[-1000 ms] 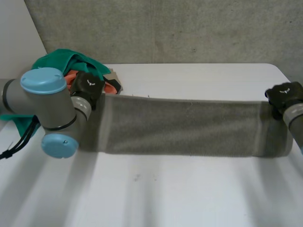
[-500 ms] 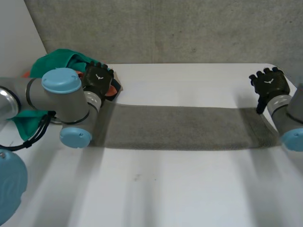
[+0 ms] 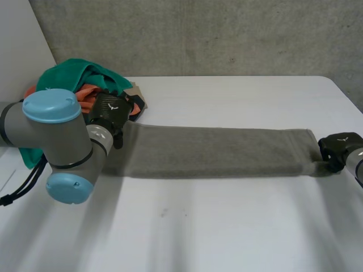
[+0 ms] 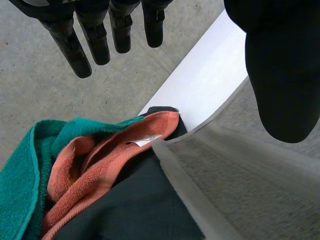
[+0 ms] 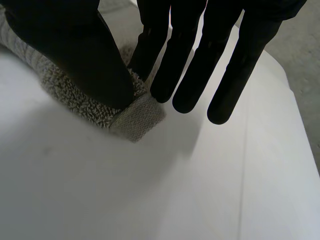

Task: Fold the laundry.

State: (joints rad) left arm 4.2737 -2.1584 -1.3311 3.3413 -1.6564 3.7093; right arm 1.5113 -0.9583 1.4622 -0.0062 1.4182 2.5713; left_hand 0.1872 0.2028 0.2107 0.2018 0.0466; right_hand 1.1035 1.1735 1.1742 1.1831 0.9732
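A long grey towel (image 3: 215, 150) lies flat in a strip across the table (image 3: 227, 226). My left hand (image 3: 110, 107) hovers over the towel's left end, open, with its fingers (image 4: 95, 40) straight and its thumb apart from them; the towel's edge (image 4: 260, 185) lies below it, untouched. At the towel's right end my right hand (image 3: 337, 148) rests low on the table. In the right wrist view its thumb (image 5: 75, 45) and a finger pinch the towel's corner (image 5: 135, 117).
A pile of laundry sits at the table's back left, right beside my left hand: a green towel (image 3: 79, 71), an orange towel (image 4: 90, 165) and a dark cloth (image 4: 130, 210). A concrete wall (image 3: 227, 34) stands behind the table.
The towel, held stretched a second ago, now lies flat and narrower. My left hand has let go of it. My right hand opened, moved back, then came down and pinched the right corner.
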